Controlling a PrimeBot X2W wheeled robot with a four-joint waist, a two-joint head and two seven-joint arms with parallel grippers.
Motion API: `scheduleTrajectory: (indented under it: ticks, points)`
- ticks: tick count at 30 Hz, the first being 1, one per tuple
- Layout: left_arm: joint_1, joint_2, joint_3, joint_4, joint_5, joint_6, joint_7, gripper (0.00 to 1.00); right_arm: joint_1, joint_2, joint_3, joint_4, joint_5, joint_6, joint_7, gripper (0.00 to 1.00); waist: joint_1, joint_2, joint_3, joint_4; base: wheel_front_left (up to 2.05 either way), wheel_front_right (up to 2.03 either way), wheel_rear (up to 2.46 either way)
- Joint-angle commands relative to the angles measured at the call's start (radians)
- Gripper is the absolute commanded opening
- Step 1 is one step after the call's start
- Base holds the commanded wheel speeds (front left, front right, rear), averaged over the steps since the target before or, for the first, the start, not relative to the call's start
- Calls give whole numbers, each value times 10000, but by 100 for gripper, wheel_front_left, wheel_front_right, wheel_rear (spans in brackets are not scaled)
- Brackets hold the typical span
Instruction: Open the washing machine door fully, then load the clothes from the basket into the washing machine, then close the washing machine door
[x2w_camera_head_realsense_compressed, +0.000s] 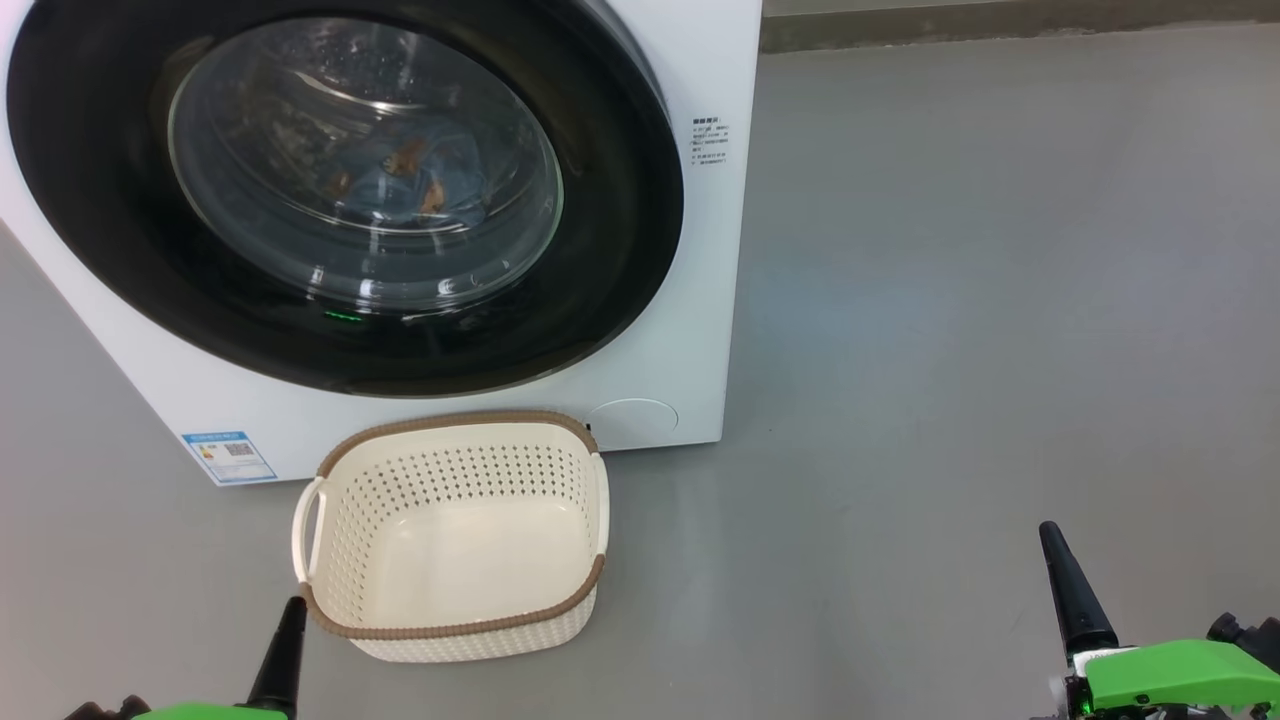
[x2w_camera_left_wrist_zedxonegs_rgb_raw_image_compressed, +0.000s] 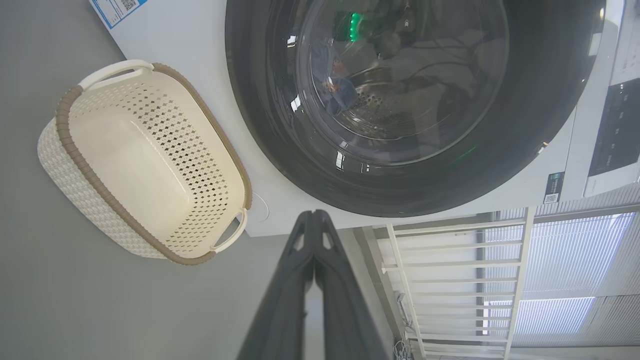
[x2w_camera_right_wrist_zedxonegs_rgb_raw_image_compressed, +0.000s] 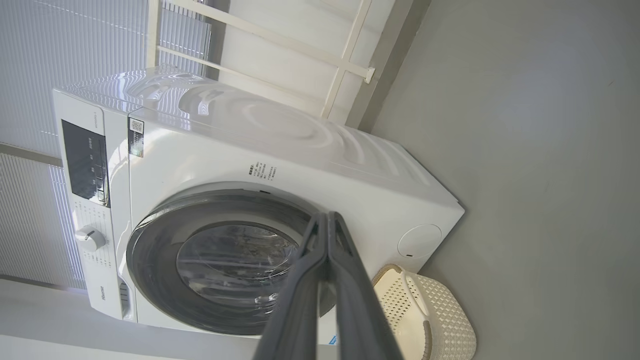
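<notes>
Judging progress: the task is looking all but finished, with door, load and basket all showing their end state.
Door: the washing machine door (x2w_camera_head_realsense_compressed: 345, 190) is sitting flush in the front of the washing machine (x2w_camera_head_realsense_compressed: 700, 300), closing the opening all round.
Load: the clothes (x2w_camera_head_realsense_compressed: 420, 185) are lying bunched inside the drum, showing through the glass as soft light blue cloth with orange-brown spots.
Basket: the basket (x2w_camera_head_realsense_compressed: 460, 418) is standing upright on the floor (x2w_camera_head_realsense_compressed: 950, 300) just in front of the machine's lower edge, holding nothing.
Left arm: the left end effector (x2w_camera_head_realsense_compressed: 296, 603) is hovering just beside the basket's near-left corner, its fingers pressing together on nothing.
Right arm: the right end effector (x2w_camera_head_realsense_compressed: 1050, 535) is likewise pinching together on nothing, well apart from basket and machine.
Remaining: seemingly nothing is waiting; whether the latch is catching I cannot tell.
Materials: the door is gleaming glossy black around a bulging clear glass bowl that is throwing reflections. The cabinet is showing smooth, white and boxy. The drum is glinting as perforated steel. The basket is showing cream plastic in a rounded rectangle, pierced with small holes and carrying a brown braided-looking rim and two loop handles. The floor is lying matte grey.
</notes>
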Motion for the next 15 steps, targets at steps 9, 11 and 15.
scheduleTrajectory:
  ticks: [9, 11, 15]
  points:
    - [-544, 249, 363, -164, -1100, -114, 326, 0, -476, -72, 87, -183, 1222, -20, 331, 0, 0, 0, -25, -11, 0, 0, 0]
    - [-575, 255, 379, -158, -1307, -121, 385, 0, -494, -71, 79, -174, 1451, -21, 392, 0, 0, 0, -30, -13, 0, 0, 0]
    - [-636, 266, 412, -146, -1722, -137, 502, 0, -531, -71, 64, -154, 1907, -23, 514, 0, 0, 0, -41, -18, 0, 0, 0]
